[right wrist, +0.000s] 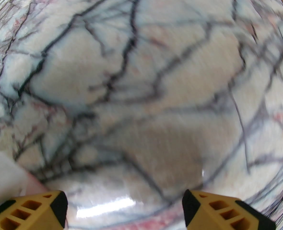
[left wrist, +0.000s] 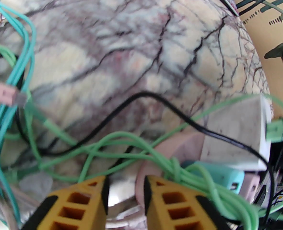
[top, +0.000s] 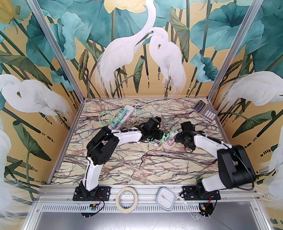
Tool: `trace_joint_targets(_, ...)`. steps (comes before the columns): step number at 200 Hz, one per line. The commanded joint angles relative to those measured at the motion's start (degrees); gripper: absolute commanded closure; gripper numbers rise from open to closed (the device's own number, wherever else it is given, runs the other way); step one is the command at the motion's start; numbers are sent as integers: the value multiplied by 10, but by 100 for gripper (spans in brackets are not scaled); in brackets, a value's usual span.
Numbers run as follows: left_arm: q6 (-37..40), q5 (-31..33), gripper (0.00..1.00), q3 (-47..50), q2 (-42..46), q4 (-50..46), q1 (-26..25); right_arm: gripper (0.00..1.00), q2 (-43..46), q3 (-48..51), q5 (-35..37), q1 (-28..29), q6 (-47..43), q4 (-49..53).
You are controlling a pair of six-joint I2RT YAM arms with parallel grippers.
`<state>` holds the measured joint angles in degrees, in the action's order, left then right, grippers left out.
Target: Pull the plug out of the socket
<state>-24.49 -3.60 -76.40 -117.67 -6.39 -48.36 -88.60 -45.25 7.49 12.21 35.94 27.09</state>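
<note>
1. The long white plastic power strip [top: 123,114] lies toward the far left of the marble-patterned surface [top: 136,162]. Teal plug blocks [top: 115,123] sit in its sockets, and thin green and white cords loop around it.
2. The light green plug [left wrist: 278,129] sits against a side face of the white cube-shaped socket block [left wrist: 235,133], near the middle of the surface between the two arms. We cannot tell how deep it goes in.
3. A teal block [left wrist: 215,176] and a pale pink round piece [left wrist: 179,142] lie against the cube. A black cord [left wrist: 156,97] runs across it, and a tangle of light green cords [left wrist: 132,138] lies just in front.
4. The left pincer [left wrist: 126,193] has its yellow fingers close together with a narrow gap, just beside the pink round piece. Something pale shows low in the gap, but we cannot tell whether it is pinched.
5. The right pincer [right wrist: 124,207] is spread wide over bare marble with nothing between its fingers. A corner of the white cube is just beside one of them.
6. The near half of the surface, between the arm bases and the cube, is bare. Metal frame posts stand at the far corners.
7. A grey calculator [top: 205,111] lies in the far right corner, close to the wall and well apart from the cords.
8. A roll of beige tape [top: 127,199] and a white square dial [top: 165,198] rest on the near metal rail between the arm bases.
9. The calculator keys and the dial markings are too small for us to read.
</note>
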Motion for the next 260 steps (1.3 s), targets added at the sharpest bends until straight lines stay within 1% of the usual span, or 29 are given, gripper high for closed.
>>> trace_joint_targets(1, -34, 0, 67, 27, 17, -21, -47, 11, -39, -48, -42, 10, -49, -50)
trace_joint_targets(29, -82, 51, 66, 83, 47, -18, -49, 9, -67, -76, -50, 10, -72, -37)
trace_joint_targets(46, -97, 65, 66, 110, 76, -18, -48, 9, -53, -71, -42, 10, -72, -38)
trace_joint_targets(55, -104, 68, 65, 122, 94, -16, -49, 8, -38, -67, -38, 10, -71, -35)
trace_joint_targets(69, -109, 78, 64, 134, 122, -18, -48, 8, -8, -63, -30, 10, -62, -18)
trace_joint_targets(82, -109, 94, 61, 140, 143, -28, -49, 8, 33, -49, -23, 11, -49, -8)
trace_joint_targets(91, -105, 103, 61, 142, 157, -32, -49, 8, 68, -33, -20, 12, -40, -5)
trace_joint_targets(97, -102, 109, 60, 145, 166, -32, -49, 10, 92, -22, -21, 14, -34, -2)
trace_joint_targets(104, -99, 114, 56, 149, 178, -28, -49, 10, 121, -9, -19, 18, -25, 3)
trace_joint_targets(120, -91, 123, 53, 168, 203, -9, -48, 17, 184, 15, -11, 38, -5, 14)
trace_joint_targets(128, -86, 130, 47, 180, 215, 6, -48, 17, 211, 24, 0, 57, 6, 24)
trace_joint_targets(131, -85, 135, 43, 185, 220, 10, -48, 21, 220, 26, 5, 65, 12, 28)
trace_joint_targets(135, -84, 141, 37, 192, 225, 19, -48, 22, 229, 29, 13, 76, 18, 33)
trace_joint_targets(143, -77, 152, 30, 208, 238, 39, -49, 25, 247, 32, 29, 100, 35, 45)
trace_joint_targets(153, -68, 169, 15, 229, 253, 67, -49, 27, 260, 36, 45, 127, 57, 58)
trace_joint_targets(158, -64, 177, 3, 242, 262, 81, -48, 30, 262, 38, 50, 137, 69, 62)
trace_joint_targets(161, -61, 180, 1, 250, 265, 91, -49, 31, 263, 40, 50, 143, 77, 64)
trace_joint_targets(165, -56, 185, 0, 260, 272, 105, -48, 33, 262, 41, 50, 150, 87, 66)
trace_joint_targets(173, -47, 194, 0, 280, 282, 131, -49, 35, 258, 42, 49, 164, 106, 68)
trace_joint_targets(197, -38, 225, 0, 325, 297, 176, -47, 35, 226, 35, 66, 199, 144, 66)
trace_joint_targets(228, -53, 229, 0, 312, 301, 132, -43, 35, 166, 8, 77, 227, 166, 62)
trace_joint_targets(249, -59, 221, 0, 312, 303, 133, -43, 35, 129, -14, 88, 234, 175, 65)
trace_joint_targets(260, -61, 217, 0, 313, 303, 135, -43, 37, 117, -23, 88, 235, 175, 67)
